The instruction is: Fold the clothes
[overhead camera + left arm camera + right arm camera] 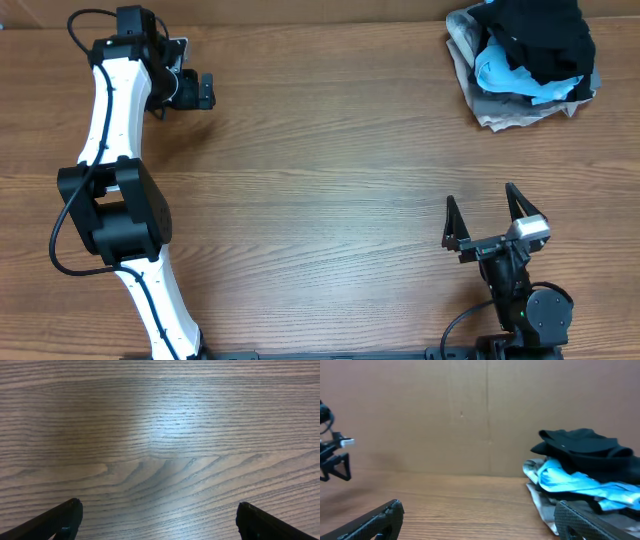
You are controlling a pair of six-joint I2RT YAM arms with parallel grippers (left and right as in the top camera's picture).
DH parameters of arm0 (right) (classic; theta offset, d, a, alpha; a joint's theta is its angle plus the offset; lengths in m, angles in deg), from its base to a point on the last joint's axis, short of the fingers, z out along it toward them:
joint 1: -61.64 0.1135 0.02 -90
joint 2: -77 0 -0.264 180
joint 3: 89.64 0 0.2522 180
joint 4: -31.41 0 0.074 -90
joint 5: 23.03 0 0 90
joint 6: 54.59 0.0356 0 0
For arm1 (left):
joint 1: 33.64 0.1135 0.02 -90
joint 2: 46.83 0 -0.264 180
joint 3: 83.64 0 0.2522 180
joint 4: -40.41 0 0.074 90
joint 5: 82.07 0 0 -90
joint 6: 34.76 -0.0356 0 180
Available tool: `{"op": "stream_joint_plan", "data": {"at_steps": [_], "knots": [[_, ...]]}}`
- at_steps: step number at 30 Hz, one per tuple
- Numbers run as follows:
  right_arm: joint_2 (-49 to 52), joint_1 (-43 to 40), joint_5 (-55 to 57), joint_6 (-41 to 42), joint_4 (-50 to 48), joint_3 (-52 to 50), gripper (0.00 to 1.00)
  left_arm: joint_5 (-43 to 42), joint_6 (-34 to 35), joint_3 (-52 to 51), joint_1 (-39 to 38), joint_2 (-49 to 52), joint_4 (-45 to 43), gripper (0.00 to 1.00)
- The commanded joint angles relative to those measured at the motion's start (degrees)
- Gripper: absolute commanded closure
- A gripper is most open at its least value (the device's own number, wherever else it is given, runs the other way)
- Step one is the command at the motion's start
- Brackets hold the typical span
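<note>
The clothes, a crumpled black T-shirt, lie on top of a small pile at the table's far right corner. In the right wrist view the black T-shirt sits ahead and to the right. My right gripper hovers near the front edge, well short of the pile, its jaws wide apart and empty. The right gripper faces bare wood, with its right finger in front of the pile's base. My left gripper is at the far left, open and empty. The left gripper looks down on bare table.
Under the black shirt lie a light blue garment and a grey-tan garment. The same light blue garment and grey-tan garment show in the right wrist view. A brown cardboard wall backs the wooden table.
</note>
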Motion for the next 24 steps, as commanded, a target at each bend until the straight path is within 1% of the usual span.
{"op": "stream_joint_plan", "data": {"at_steps": [1, 3, 5, 9, 24], "knots": [[-2.78, -1.46, -0.15, 0.39, -0.33, -2.56, 0.0, -0.11, 1.2, -0.28, -0.37, 0.72, 0.04, 0.0], [-4.5, -2.03, -0.17, 0.39, -0.39, -4.17, 0.0, -0.11, 1.2, -0.28, -0.37, 0.72, 0.04, 0.0], [-6.91, -2.43, -0.02, 0.37, 3.82, -4.42, 0.0, -0.11, 1.2, -0.26, -0.37, 0.72, 0.07, 0.0], [-7.08, -3.39, 0.66, 0.39, 10.71, -4.46, 0.0, -0.11, 1.2, -0.28, -0.37, 0.74, 0.07, 0.0], [-7.08, -4.63, 0.94, 0.37, 10.64, -4.46, 0.0, -0.11, 1.2, -0.28, -0.37, 0.72, 0.04, 0.0]]}}
